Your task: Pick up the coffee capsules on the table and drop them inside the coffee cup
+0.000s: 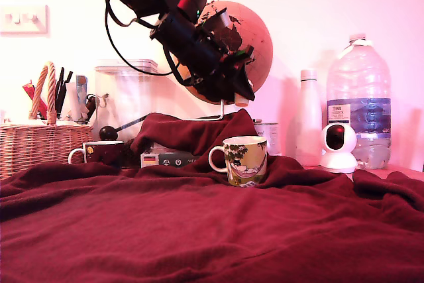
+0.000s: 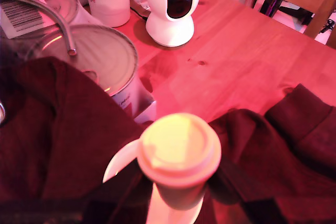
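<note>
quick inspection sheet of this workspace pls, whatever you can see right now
surface: table covered in rumpled dark red cloth; bare wood shows by the white camera
job's things: coffee cup upright on the cloth, handle toward the exterior view's left; one coffee capsule held above it; no other capsules seen
clutter: dark mug, wicker basket, tins, water bottle, white bottle
grippers: hand raised over the coffee cup, closed on the coffee capsule
cables: black cable looping off the arm, clear of the cloth
surroundings: globe behind the arm, wall switch; no person seen
</note>
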Controlling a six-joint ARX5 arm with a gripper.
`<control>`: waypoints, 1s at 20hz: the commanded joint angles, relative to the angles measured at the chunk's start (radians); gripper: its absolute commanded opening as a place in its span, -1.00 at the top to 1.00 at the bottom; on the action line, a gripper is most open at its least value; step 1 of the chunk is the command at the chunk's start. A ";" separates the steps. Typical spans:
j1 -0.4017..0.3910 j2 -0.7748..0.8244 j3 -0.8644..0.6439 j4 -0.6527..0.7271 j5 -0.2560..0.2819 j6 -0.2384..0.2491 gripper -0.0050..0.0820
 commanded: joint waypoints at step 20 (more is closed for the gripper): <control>-0.008 0.165 0.085 -0.032 -0.026 -0.003 0.34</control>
